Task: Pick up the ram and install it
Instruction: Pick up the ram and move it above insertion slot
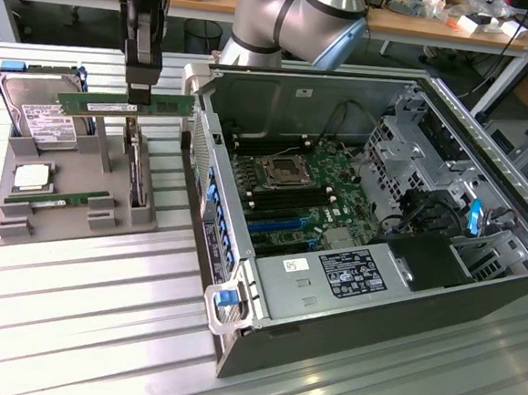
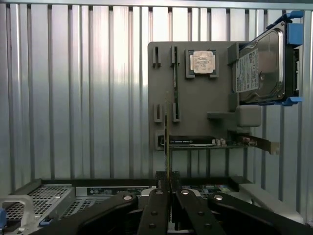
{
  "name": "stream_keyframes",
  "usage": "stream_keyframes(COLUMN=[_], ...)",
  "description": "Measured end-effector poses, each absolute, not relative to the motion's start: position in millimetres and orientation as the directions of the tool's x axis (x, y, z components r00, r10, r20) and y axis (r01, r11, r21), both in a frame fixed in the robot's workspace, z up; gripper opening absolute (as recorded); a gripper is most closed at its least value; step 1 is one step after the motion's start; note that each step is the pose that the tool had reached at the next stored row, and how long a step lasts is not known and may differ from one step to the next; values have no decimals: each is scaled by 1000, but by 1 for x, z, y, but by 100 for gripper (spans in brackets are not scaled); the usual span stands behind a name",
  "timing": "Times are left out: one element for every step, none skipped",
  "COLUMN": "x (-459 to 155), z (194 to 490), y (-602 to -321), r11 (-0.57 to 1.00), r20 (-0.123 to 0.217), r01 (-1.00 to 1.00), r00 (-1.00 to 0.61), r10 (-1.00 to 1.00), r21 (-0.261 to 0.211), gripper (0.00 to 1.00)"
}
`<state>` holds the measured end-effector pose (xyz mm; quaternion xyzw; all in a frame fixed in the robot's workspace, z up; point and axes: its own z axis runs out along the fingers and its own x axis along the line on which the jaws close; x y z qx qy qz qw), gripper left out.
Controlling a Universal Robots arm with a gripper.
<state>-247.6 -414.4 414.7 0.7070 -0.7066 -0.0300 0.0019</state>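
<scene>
Green ram (image 1: pixel 98 103) in the grip, above the fixture

1. State. I read the gripper (image 1: pixel 140 93) as clamped on the ram. Its two fingers close on the upper edge of the stick, close to its middle. In the wrist view the ram (image 2: pixel 167 142) appears edge-on, as a thin line running straight out from between the fingers of the gripper (image 2: pixel 167 196).

2. Position. The stick hangs level, long edge horizontal, directly under the gripper and clear above the grey fixture (image 1: pixel 79 169) at the exterior view's left. Beneath it stands the expansion card (image 1: pixel 138 174). Nearer the camera, a second stick (image 1: pixel 58 201) lies in its holders. The end of the held ram toward the exterior view's right is just beside the far-left corner of the open case (image 1: pixel 520 195).

3. Handling (my judgement). The step in hand is the carry toward the motherboard (image 1: pixel 292 186).
- Keep the stick level and the clamp firm. A thin board gripped by one edge may pivot if swung quickly.
- Hold enough height to pass over the case wall without clipping it.
- Bring the long edge parallel with the slots beside the processor socket (image 1: pixel 280 171) before any descent.
- I cannot tell from here which way the notch faces, so I would confirm that first
</scene>
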Motion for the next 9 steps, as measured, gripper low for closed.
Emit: stream_keyframes(x=[-245, -241, -238, -236, -234, -231, -228, -224, -220], z=[415, 415, 415, 415, 415, 415, 415, 415, 415], y=[-414, -414, -414, -414, -414, -414, -414, -414, -414], r11=[-2, -2, -2, -1, -1, -1, -1, -1, -1], r20=[-40, -40, -40, -40, -40, -40, -40, -40, -40], r01=[-999, -999, -999, -999, -999, -999, -999, -999, -999], r00=[0, 0, 0, 0, 0, 0, 0, 0, 0], r10=[-999, -999, -999, -999, -999, -999, -999, -999, -999], r21=[45, 45, 45, 45, 45, 45, 45, 45, 45], gripper=[12, 12, 12, 12, 12, 12, 12, 12, 12])
